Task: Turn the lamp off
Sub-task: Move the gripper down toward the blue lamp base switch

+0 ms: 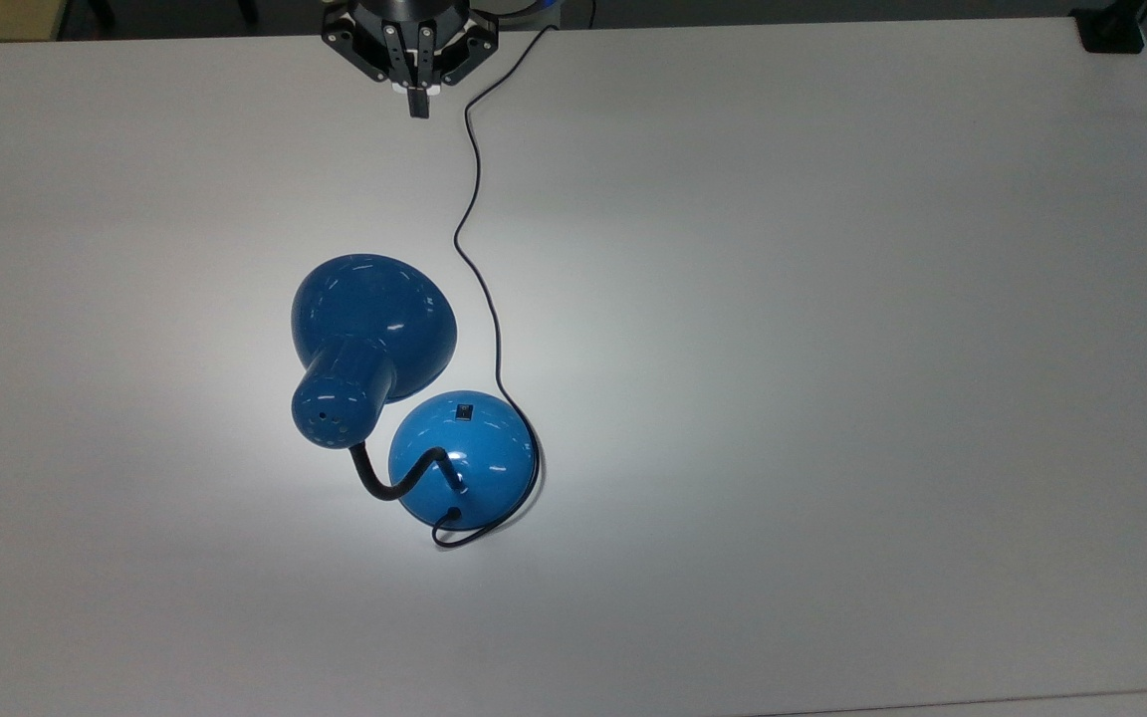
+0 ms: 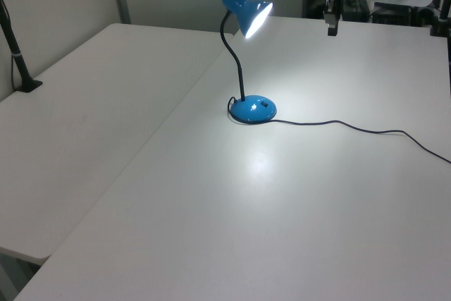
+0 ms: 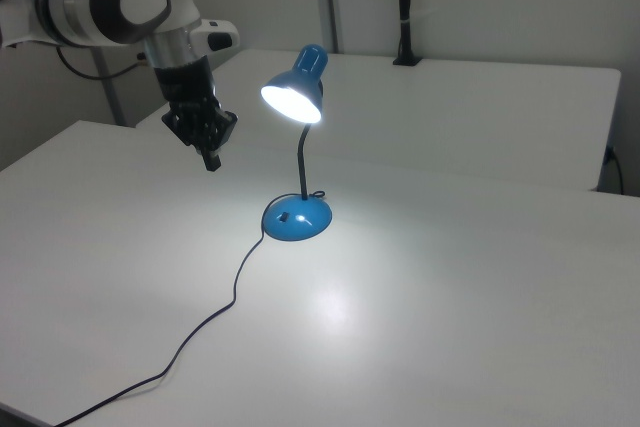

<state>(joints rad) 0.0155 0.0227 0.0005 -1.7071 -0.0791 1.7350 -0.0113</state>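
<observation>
Lamp (image 1: pixel 414 418) (image 2: pixel 246 54) (image 3: pixel 297 147): blue, lit, stood upright near the middle of the white table (image 1: pixel 832 349). Switch (image 1: pixel 464 410) sat on its base at 12 o'clock in the top view. Gripper (image 1: pixel 418 110) (image 2: pixel 332 31) (image 3: pixel 212 162): fingers pressed together, holding nothing, hung well apart from the lamp, toward 12 o'clock.

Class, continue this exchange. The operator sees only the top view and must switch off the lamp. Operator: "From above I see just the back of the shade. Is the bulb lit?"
Observer: Yes. In the right view the shade has a brightly glowing mouth.
Operator: Is the gripper resting on the table?
Observer: No. In the right view the gripper hangs clear above the table, touching nothing.
Operator: How does the neck stand?
Observer: In the left view the gooseneck rises nearly upright from the base, then curls over, holding the shade high above it.
</observation>
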